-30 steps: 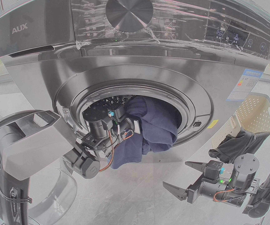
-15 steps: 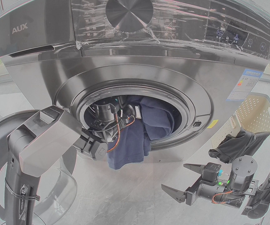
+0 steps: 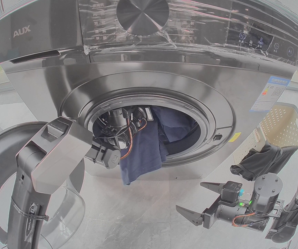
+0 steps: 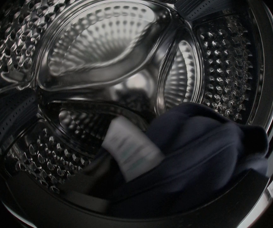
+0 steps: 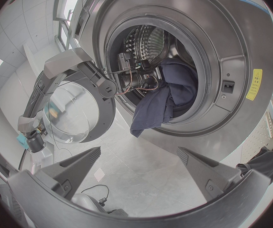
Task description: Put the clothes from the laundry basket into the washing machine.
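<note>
A navy garment (image 3: 143,153) is draped over the door rim of the washing machine (image 3: 190,76), half inside; the left claw (image 3: 148,114), whose grip cannot be told, is sunk within, the right claw (image 3: 189,196) spread below.

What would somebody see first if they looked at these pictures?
A dark blue cloth garment spills out of the round opening of the big grey metal washing machine, with the robot's left arm tucked in beside it. To the right, a black garment drapes over the cream plastic laundry basket.
</note>
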You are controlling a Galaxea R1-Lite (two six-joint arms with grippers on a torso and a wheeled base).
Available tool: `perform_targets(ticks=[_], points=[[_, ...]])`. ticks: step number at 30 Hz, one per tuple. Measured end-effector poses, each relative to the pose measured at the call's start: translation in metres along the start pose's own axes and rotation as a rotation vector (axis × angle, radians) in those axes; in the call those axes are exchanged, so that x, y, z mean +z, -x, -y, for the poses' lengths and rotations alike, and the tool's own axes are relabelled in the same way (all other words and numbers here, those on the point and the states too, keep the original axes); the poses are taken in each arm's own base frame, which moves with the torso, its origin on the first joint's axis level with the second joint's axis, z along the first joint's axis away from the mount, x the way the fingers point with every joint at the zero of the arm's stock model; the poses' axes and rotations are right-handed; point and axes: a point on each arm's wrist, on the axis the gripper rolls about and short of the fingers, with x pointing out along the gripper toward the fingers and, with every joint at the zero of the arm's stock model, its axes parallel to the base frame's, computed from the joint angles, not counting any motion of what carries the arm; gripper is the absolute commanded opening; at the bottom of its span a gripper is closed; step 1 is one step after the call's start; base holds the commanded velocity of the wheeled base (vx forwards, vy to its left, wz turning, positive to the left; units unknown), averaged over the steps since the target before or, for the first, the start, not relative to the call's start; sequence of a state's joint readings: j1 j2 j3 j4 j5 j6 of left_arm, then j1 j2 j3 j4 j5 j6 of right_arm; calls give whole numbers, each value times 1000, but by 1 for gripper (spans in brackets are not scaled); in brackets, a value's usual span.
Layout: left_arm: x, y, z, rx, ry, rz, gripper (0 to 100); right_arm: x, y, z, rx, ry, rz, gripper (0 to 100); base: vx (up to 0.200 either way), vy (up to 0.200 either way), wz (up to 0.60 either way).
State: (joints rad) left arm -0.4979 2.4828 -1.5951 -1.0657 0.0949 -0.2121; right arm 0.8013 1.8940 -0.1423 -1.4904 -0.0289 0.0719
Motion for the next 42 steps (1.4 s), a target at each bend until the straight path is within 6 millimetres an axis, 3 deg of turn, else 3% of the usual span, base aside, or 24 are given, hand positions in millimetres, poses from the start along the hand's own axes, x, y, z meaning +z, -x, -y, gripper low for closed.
perform_targets(ticks=[12,21,22,35,42], points=[[-35,25,5,5,-3,-271,100,-1,0,0,-1,-2,-6,100,0,0,0],[-39,44,5,31,-47,-462,100,-1,0,0,-1,-2,-7,100,0,0,0],[-38,46,5,34,-51,-472,0,-1,0,0,0,-2,-6,100,0,0,0],[-36,49,10,20,-67,-478,0,-1,-2,0,1,-1,-6,100,0,0,0],[-16,25,17,10,-14,-296,0,-2,-3,0,1,-1,-6,100,0,0,0]])
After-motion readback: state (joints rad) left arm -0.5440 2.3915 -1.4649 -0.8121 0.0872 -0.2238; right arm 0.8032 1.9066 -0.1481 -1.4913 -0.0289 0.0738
